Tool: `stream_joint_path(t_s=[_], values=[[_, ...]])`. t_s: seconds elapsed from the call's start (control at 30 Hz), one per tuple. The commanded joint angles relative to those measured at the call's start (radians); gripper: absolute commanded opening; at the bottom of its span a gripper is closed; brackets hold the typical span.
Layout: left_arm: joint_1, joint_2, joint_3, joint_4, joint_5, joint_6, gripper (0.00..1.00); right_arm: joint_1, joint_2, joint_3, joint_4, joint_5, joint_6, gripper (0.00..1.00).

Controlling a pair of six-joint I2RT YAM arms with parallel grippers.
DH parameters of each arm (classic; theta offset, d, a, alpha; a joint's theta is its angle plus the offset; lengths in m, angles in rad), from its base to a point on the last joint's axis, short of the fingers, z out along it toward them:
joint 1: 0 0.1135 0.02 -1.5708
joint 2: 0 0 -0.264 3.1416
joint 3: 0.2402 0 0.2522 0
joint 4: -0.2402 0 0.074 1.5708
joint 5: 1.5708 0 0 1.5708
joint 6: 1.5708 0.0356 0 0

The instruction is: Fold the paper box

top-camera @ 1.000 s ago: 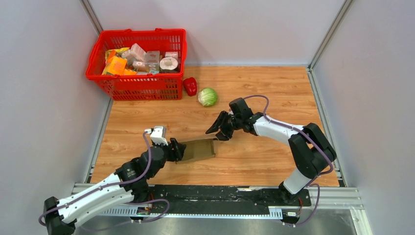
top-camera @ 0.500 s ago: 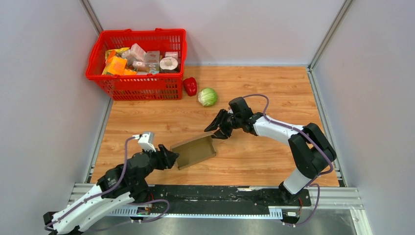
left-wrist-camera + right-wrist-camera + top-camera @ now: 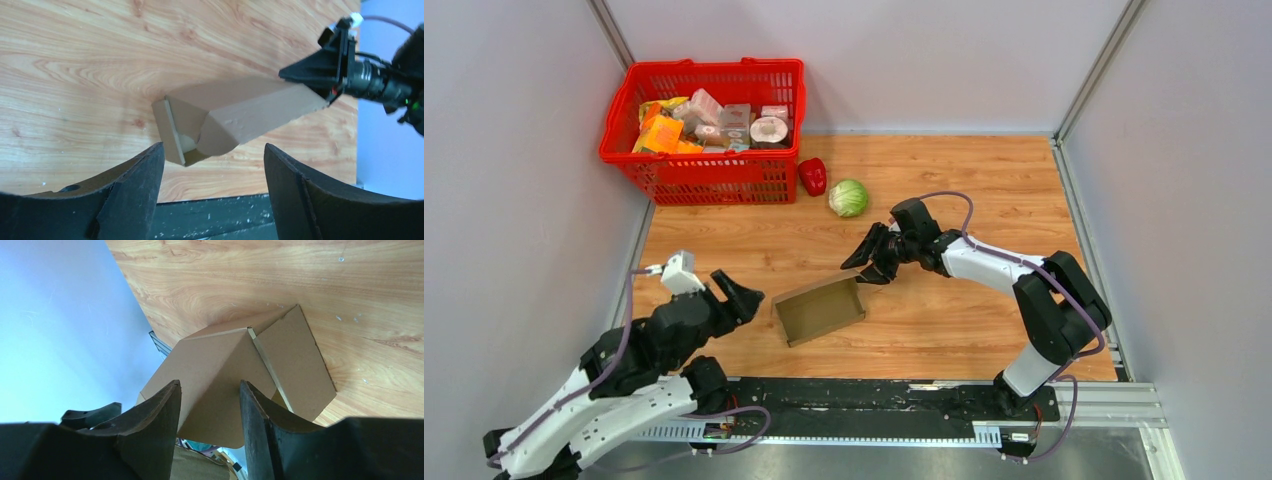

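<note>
1. Black fingers of the left gripper (image 3: 744, 290) stand spread wide and empty, just left of the plain brown corrugated cardboard box (image 3: 819, 310) and clear of it. In its wrist view the box's near end shows in the gap between the two fingers (image 3: 135, 185).
2. The right gripper (image 3: 869, 268), on a white-and-black arm reaching in from the right, hangs at the box's far right corner with its jaws partway apart. In the right wrist view a creased cardboard panel runs between and beyond the dark fingers (image 3: 160, 425). Whether they pinch the cardboard cannot be told.
3. The box lies near the middle of the light wood-grain table (image 3: 984, 180), between the two grippers. Its open side faces up like a shallow tray and its long axis is slanted, the right end farther from the arm bases. One flap angles outward at that end.
4. Farther back a round green cabbage (image 3: 848, 198) sits on the wood, well apart from the box and just beside a small red bell pepper (image 3: 812, 176).
5. A red plastic mesh basket (image 3: 699, 66) fills the far left corner, next to the pepper, and is loaded with small colourful printed packages (image 3: 714, 120).
</note>
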Motion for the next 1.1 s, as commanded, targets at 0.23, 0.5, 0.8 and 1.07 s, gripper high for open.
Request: stream_joint_path(t_s=[0.23, 0.5, 0.8, 1.07], values=[[0.362, 0.373, 0.147, 0.007, 0.321, -0.148, 0.85, 0.001, -0.020, 0.020, 0.023, -0.021, -0.034, 0.49], [0.421, 0.351, -0.013, 0.139, 0.484, -0.327, 0.82, 0.000, -0.019, 0.030, 0.013, -0.030, -0.048, 0.49], [0.506, 0.421, -0.096, 0.256, 0.517, -0.387, 0.77, 0.003, -0.025, 0.021, 0.016, -0.029, -0.049, 0.49], [0.518, 0.431, -0.154, 0.323, 0.549, -0.366, 0.68, 0.006, -0.030, 0.027, -0.007, -0.026, -0.075, 0.49]])
